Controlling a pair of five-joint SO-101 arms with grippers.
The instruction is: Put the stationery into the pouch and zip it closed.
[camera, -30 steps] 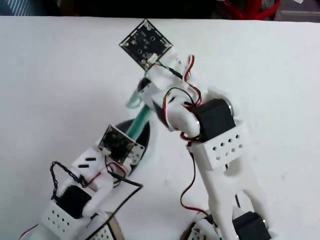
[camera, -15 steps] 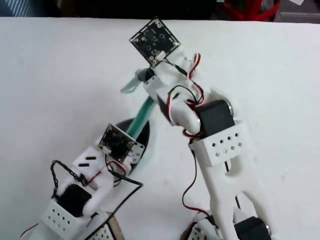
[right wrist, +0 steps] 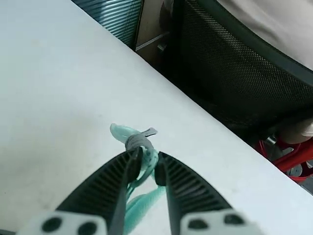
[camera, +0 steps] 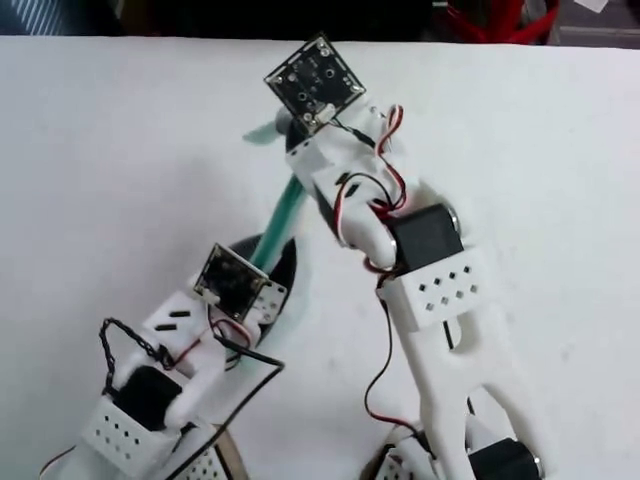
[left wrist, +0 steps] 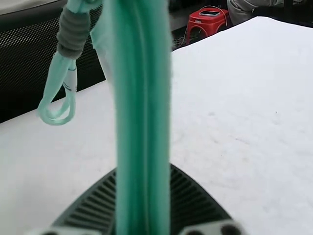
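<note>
The green pouch (camera: pixel 283 212) stretches taut across the upper middle of the frame. The right gripper (right wrist: pixel 146 156) pinches its grey zip pull (right wrist: pixel 138 142) and has drawn it toward the top edge over the past second, while the left gripper (camera: pixel 278 274) clamps the lower end. The zip appears to be mid-closure.

A white table (right wrist: pixel 49 73) spreads out beneath the right gripper (right wrist: pixel 147 155). Past the table's far edge, ahead of the gripper, stands a black mesh chair back (right wrist: pixel 230 83). A slatted blind (right wrist: pixel 115 14) lies beyond it, and a red object (right wrist: pixel 288 149) sits low beside the chair.
</note>
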